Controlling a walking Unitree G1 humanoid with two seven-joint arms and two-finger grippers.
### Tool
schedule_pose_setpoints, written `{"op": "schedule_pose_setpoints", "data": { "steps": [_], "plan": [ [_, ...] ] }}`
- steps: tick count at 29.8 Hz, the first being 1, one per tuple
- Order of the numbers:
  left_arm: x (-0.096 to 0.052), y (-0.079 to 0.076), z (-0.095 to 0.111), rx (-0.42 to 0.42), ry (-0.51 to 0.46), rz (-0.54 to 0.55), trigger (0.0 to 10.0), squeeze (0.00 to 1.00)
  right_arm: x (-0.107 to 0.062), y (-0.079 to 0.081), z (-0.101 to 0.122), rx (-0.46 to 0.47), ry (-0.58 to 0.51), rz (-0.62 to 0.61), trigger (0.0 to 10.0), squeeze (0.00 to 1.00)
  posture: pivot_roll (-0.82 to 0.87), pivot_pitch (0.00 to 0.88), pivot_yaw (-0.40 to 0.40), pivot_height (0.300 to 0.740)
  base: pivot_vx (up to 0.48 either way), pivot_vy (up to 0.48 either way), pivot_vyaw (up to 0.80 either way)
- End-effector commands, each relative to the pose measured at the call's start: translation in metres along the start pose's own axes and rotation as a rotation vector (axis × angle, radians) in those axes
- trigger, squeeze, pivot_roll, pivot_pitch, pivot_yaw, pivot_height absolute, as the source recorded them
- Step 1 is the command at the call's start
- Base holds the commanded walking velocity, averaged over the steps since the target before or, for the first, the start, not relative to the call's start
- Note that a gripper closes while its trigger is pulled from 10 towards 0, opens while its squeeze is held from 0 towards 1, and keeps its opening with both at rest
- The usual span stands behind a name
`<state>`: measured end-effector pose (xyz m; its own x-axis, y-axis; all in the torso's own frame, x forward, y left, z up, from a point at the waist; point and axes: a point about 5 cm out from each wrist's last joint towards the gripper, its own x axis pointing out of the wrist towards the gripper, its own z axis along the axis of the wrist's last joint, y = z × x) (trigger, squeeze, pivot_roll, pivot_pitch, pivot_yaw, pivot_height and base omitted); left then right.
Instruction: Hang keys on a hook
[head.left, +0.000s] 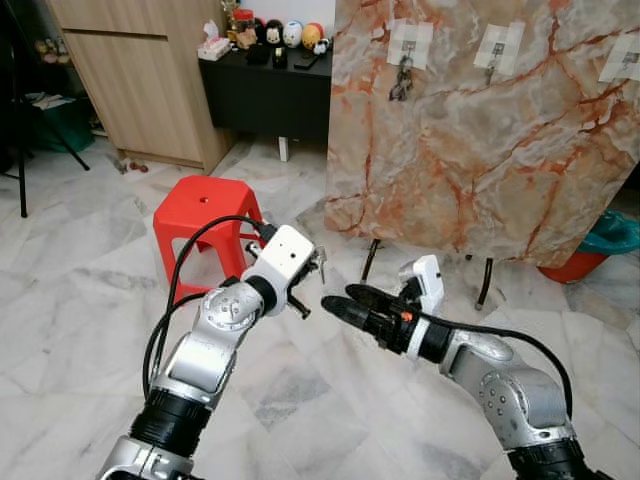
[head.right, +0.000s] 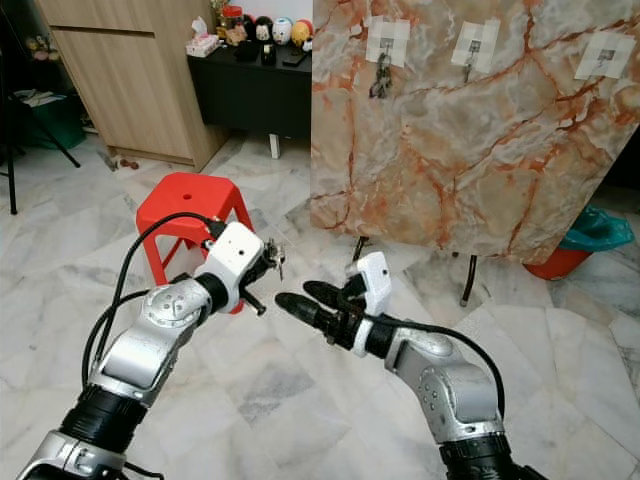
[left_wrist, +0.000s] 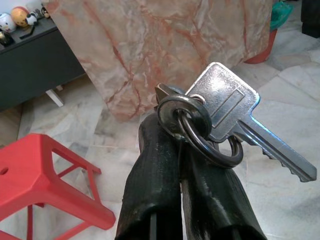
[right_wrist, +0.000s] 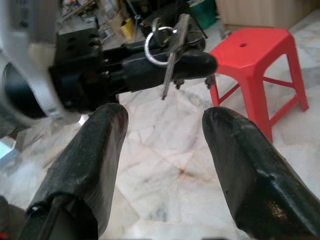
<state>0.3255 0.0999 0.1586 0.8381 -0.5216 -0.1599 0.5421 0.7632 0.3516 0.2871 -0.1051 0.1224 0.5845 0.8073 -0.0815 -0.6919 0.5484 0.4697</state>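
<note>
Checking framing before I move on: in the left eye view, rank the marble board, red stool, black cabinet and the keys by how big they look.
1. Marble board, by far the largest.
2. Black cabinet and red stool: look about alike; the stool stands nearer, so I won't rank them.
3. Keys, tiny, in the left claw, which is shut on them.

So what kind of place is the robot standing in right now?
Most likely a lived-in home: pale marble floor tiles, a wooden cabinet, a black sideboard crowded with small figurines, and a red plastic stool. The propped marble-pattern board with hooks looks like a practice setup.
</note>
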Motion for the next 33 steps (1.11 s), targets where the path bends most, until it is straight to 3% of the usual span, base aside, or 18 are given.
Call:
{"op": "schedule_pose_setpoints", "data": {
  "steps": [1, 8, 16, 21, 30, 33],
  "plan": [
    [0.003, -0.002, 0.005, 0.016, -0.016, -0.003, 10.0, 0.0, -0.001, -0.003, 0.004, 0.008, -0.012, -0.023, 10.0, 0.0, -0.03, 0.0, -0.043, 0.74, 0.0, 0.0, 0.0],
    [0.003, -0.005, 0.005, 0.022, -0.022, -0.012, 10.0, 0.0, -0.002, -0.012, 0.003, 0.091, -0.035, -0.098, 10.0, 0.0, -0.02, 0.0, -0.046, 0.74, 0.0, 0.0, 0.0],
    [0.005, -0.01, 0.011, 0.031, -0.047, -0.03, 10.0, 0.0, -0.003, -0.009, 0.006, 0.155, -0.072, -0.047, 10.0, 0.0, -0.03, 0.0, -0.047, 0.74, 0.0, 0.0, 0.0],
    [0.007, -0.014, 0.014, 0.04, -0.057, -0.041, 10.0, 0.0, -0.003, -0.003, 0.007, 0.145, -0.055, 0.012, 10.0, 0.0, -0.03, 0.0, -0.05, 0.74, 0.0, 0.0, 0.0],
    [0.012, -0.025, 0.026, 0.038, -0.098, -0.076, 10.0, 0.0, -0.004, -0.007, 0.002, 0.148, -0.022, -0.012, 10.0, 0.0, -0.03, 0.0, -0.049, 0.74, 0.0, 0.0, 0.0],
    [0.013, -0.026, 0.028, 0.035, -0.105, -0.082, 10.0, 0.0, -0.006, -0.012, -0.004, 0.107, 0.018, -0.051, 10.0, 0.0, -0.03, 0.0, -0.049, 0.74, 0.0, 0.0, 0.0]
  ]
}}
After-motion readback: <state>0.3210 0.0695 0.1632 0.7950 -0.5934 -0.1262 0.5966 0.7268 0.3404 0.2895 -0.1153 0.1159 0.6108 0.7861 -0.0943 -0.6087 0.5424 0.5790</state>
